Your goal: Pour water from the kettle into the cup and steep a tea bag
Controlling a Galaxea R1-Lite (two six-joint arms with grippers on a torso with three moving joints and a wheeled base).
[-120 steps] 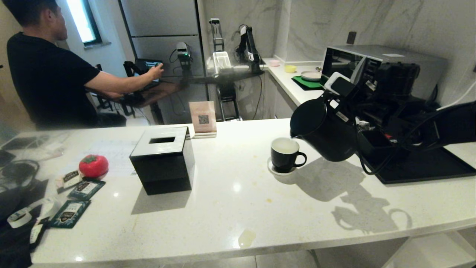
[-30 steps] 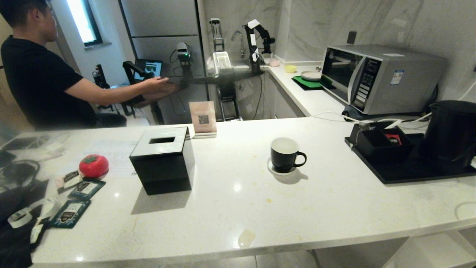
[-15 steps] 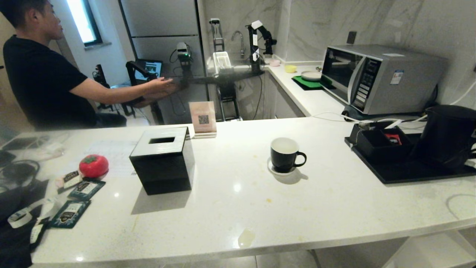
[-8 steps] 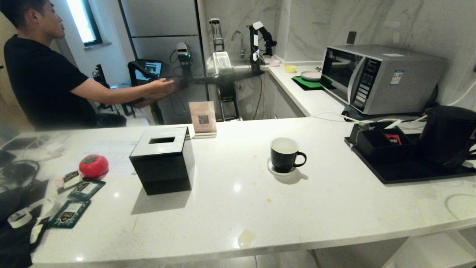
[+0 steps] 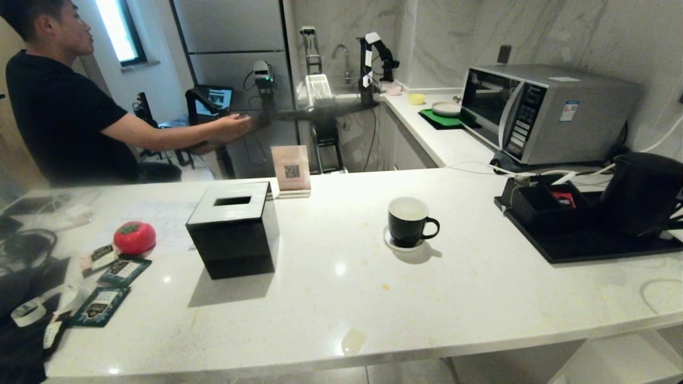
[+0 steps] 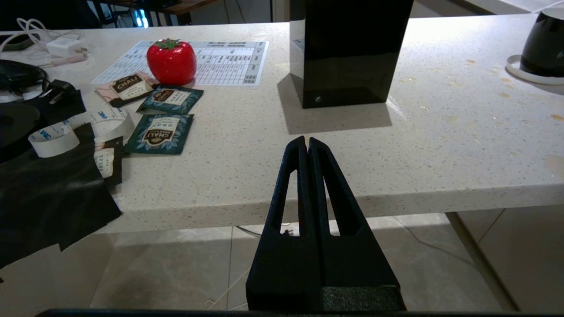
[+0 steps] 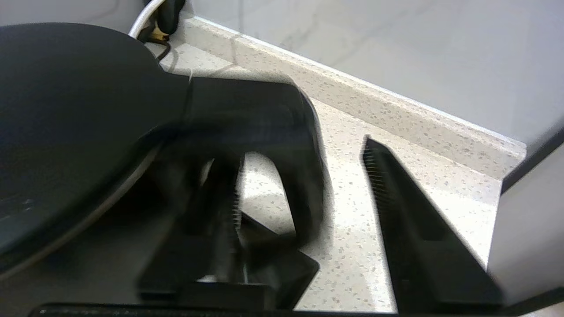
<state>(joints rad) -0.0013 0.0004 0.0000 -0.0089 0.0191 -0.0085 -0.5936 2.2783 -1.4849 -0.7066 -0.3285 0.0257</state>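
Note:
The tall black kettle (image 5: 640,192) stands upright on the black tray (image 5: 587,249) at the far right of the counter. In the right wrist view my right gripper (image 7: 302,154) is open around the kettle's handle (image 7: 286,132), with a clear gap between the handle and one finger (image 7: 410,220). The black cup (image 5: 408,221) sits on its white saucer (image 5: 391,242) mid-counter, well left of the kettle. My left gripper (image 6: 307,140) is shut and empty, parked in front of the counter edge. The tea bags are at the left end of the counter.
A black tissue box (image 5: 235,229) stands left of centre. A red tomato-shaped object (image 5: 133,237) and teal sachets (image 5: 114,272) lie at the left end. A microwave (image 5: 544,112) stands behind the tray. A person (image 5: 64,106) sits beyond the counter at the left.
The kettle, earlier tilted over the cup, now stands on the tray. Over the last second my right gripper's fingers have parted from its handle. The left arm has not moved.

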